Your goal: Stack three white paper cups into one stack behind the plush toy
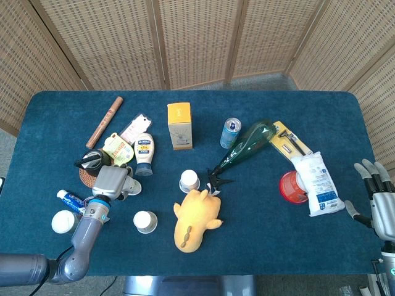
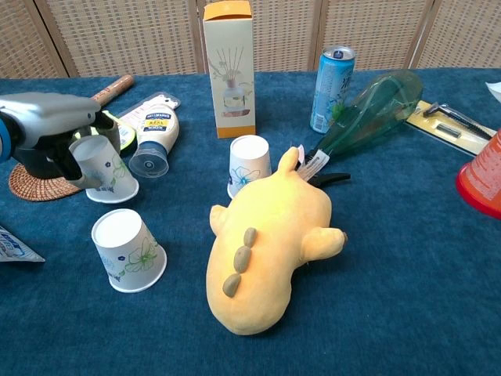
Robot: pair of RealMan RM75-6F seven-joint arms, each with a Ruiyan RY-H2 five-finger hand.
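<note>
The yellow plush toy (image 2: 266, 251) lies in the middle of the blue bench (image 1: 259, 240). Directly behind its head an upside-down paper cup (image 2: 249, 164) stands touching it. To the toy's left sits a second upturned cup (image 2: 127, 251), and further left and behind, the left hand (image 2: 47, 133) grips a third cup (image 2: 103, 168), tilted with its rim near the cloth. The chest view shows that tilt and the fingers wrapped around the cup; from the head view the hand (image 1: 111, 180) hides most of it. Only the head view shows the right hand (image 1: 376, 200), far right of the toy at the bench edge, fingers spread and holding nothing, and another cup (image 1: 63, 221) at the far left.
</note>
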